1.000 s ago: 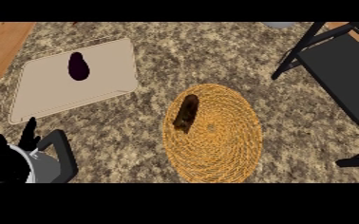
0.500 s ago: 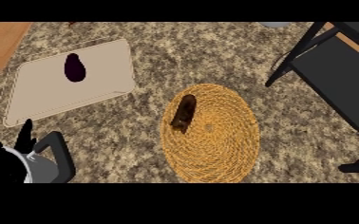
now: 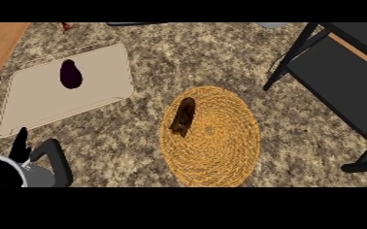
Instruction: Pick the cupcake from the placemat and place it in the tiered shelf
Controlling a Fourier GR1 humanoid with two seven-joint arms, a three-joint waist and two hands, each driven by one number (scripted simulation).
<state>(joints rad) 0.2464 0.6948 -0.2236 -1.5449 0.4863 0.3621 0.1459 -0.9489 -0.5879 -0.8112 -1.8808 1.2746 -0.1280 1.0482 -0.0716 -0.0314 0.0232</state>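
Your small dark-brown cupcake (image 3: 183, 116) lies on the round woven straw placemat (image 3: 215, 160), left of the mat's middle and near its left edge. The black-framed tiered shelf (image 3: 326, 73) stands well apart at the right, with nothing showing on the tier you can see. Only your left hand (image 3: 36, 162) is in view, low in the left corner; its fingers (image 3: 19, 143) are apart and hold nothing. The right hand does not show at all.

Watch these risks:
- The cupcake looks tipped or lying lengthwise, so fingers closing across the wrong axis could roll it off the mat onto the speckled stone desk (image 3: 215, 53).
- The shelf's slanted black legs stand between mat and tier; a carrying arm swung low could strike them.
- The dark purple eggplant-like thing (image 3: 70, 73) on the beige rectangular tray (image 3: 43, 106) sits nearer your left hand than the cupcake does. Do not take it by mistake.
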